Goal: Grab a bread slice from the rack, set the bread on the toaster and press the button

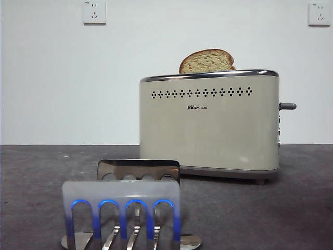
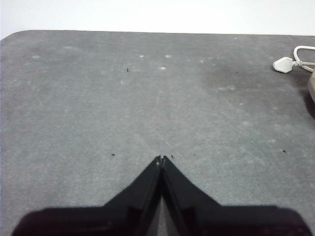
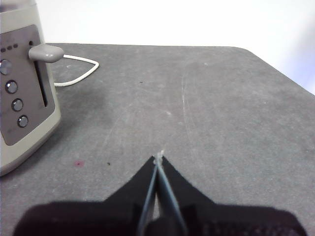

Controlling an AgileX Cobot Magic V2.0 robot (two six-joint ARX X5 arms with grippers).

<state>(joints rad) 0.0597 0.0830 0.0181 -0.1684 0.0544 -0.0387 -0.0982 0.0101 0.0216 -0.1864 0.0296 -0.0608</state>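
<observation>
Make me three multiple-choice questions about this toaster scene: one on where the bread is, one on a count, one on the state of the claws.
1. Where is the slice of bread?
A. In the rack
B. In the top of the toaster
C. On the table

2. How many arched slots does the rack's front plate show?
A. Two
B. Four
C. Six

3. How are both claws?
A. Shut, holding nothing
B. Wide open
C. Gripping bread

Answers:
1 B: the slice sticks up from the toaster.
2 B: four blue-glinting arches show.
3 A: the left claw and right claw each have tips touching over bare table.

Lab-like: bare white wall (image 1: pixel 52 78), grey table (image 1: pixel 291 208)
</observation>
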